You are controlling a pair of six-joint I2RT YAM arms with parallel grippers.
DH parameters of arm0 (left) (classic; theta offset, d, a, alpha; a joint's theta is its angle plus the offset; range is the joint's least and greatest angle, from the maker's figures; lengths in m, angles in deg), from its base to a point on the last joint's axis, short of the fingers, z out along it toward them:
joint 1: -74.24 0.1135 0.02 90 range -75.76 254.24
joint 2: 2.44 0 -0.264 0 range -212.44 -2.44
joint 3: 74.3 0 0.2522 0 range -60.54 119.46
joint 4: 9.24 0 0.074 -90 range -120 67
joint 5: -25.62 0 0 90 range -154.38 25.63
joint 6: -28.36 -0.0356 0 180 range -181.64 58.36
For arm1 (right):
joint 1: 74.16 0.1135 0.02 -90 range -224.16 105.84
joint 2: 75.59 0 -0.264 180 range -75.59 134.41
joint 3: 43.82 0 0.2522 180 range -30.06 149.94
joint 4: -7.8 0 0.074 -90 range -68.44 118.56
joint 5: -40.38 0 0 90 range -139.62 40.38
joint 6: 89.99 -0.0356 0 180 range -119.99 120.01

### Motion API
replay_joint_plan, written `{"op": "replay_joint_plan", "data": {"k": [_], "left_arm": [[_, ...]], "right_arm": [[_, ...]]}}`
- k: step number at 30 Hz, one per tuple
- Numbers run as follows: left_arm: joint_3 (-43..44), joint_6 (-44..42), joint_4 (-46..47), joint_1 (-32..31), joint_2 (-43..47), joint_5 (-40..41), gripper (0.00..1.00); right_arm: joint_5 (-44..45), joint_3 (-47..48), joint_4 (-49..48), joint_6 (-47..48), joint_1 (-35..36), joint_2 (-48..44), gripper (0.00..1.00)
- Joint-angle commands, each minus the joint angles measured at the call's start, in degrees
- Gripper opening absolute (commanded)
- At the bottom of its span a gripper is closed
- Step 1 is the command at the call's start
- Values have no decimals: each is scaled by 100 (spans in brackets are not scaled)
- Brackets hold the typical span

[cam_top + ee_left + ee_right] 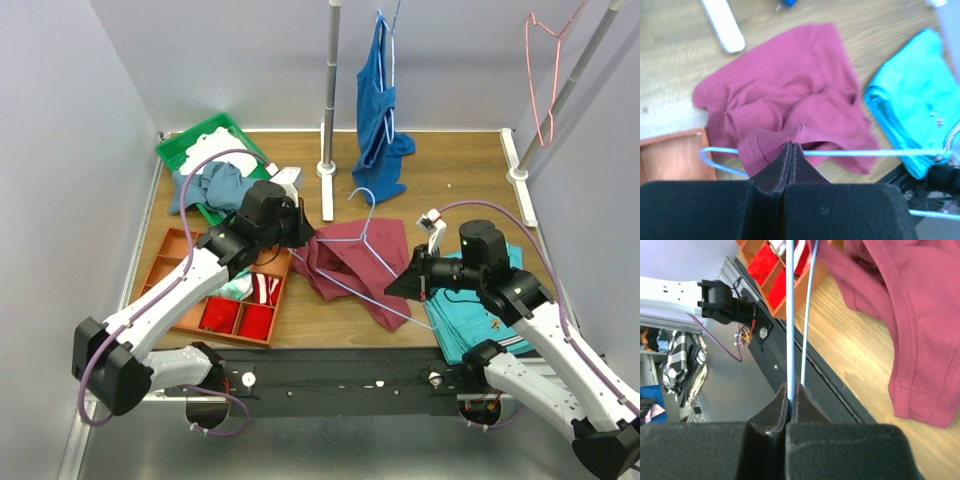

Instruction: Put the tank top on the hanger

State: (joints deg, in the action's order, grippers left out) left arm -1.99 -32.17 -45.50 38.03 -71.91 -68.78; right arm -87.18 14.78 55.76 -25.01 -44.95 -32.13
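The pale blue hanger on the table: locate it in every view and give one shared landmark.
Top external: the hanger lies mid-table across the tank top.
Left wrist: its wire runs level just past the left gripper.
Right wrist: its two wires rise from the shut right gripper.
Shared landmark: the maroon tank top, in all three.

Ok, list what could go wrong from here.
1. The left jaws pinch only a small ribbed fold of the tank top; it may slip out on lifting.
2. The right jaws clamp one thin wire of the hanger; it could swivel.
3. The tank top lies bunched, so the hanger might snag.
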Motion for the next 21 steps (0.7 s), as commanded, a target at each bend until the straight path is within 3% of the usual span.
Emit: {"op": "replay_joint_plan", "data": {"k": [1, 11, 21], "left_arm": [[298, -267, 193, 17, 496, -324, 0], [123, -328, 62, 26, 549, -193, 1], [-54, -205, 184, 35, 435, 300, 10]], "right_arm": [[-445, -396, -1177, -170, 32, 215, 1], [-418, -968, -3136, -478, 32, 794, 1], [205, -1118, -3876, -426, 524, 1612, 1]]}}
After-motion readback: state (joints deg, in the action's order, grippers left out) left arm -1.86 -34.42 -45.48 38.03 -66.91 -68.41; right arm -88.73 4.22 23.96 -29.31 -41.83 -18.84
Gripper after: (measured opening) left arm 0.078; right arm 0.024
